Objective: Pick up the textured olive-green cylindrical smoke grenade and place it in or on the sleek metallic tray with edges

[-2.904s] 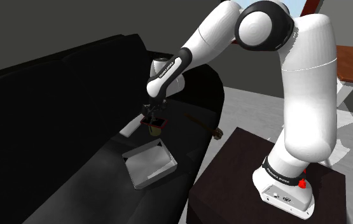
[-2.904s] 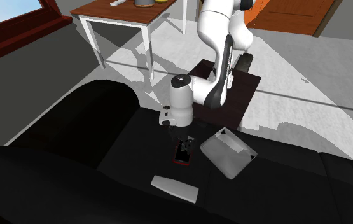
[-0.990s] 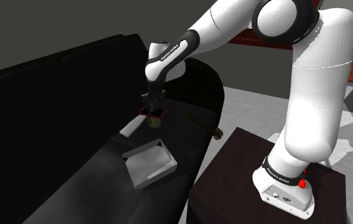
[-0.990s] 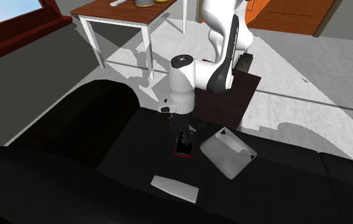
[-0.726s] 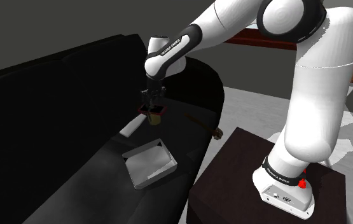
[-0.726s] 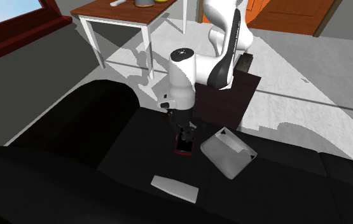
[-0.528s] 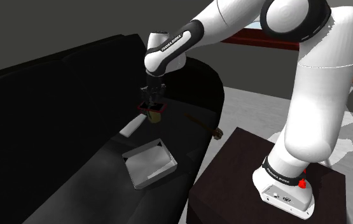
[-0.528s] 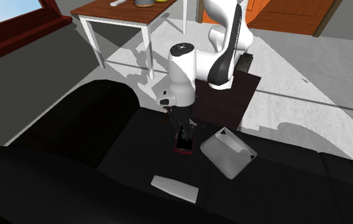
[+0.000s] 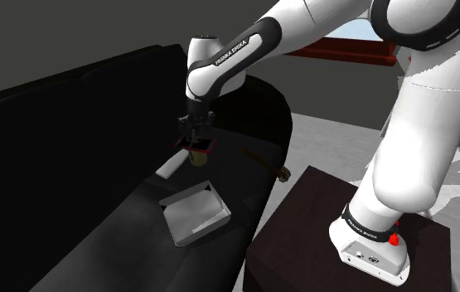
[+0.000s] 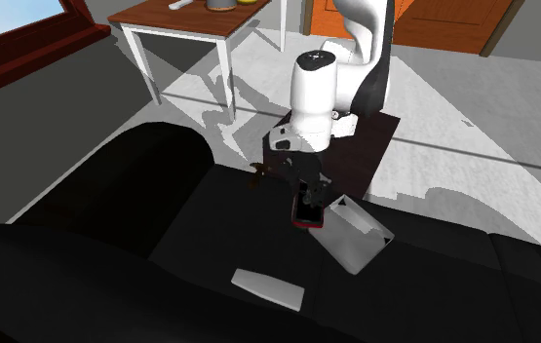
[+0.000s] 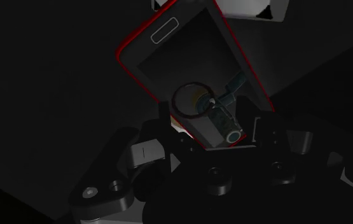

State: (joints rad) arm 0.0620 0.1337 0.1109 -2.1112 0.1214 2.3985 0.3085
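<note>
The gripper (image 9: 196, 139) is clamped on the smoke grenade (image 9: 200, 158), and the short olive cylinder hangs upright beneath it, clear of the black sofa (image 9: 70, 149). In the wrist view the grenade (image 11: 214, 116) sits right between the two fingers, pull ring and lever showing. A red-rimmed black slab (image 11: 168, 57), much like a phone, lies flat against the grenade's top. In the shoulder view the load hangs past the far edge of the grey tray (image 9: 195, 216), which rests on the seat cushion. A white flat piece (image 9: 168, 168) lies on the seat at the shoulder view's left of the grenade. In the second exterior view the gripper (image 10: 306, 203) hangs at the left edge of the tray (image 10: 356, 239), with the dark stand (image 10: 375, 146) behind.
</note>
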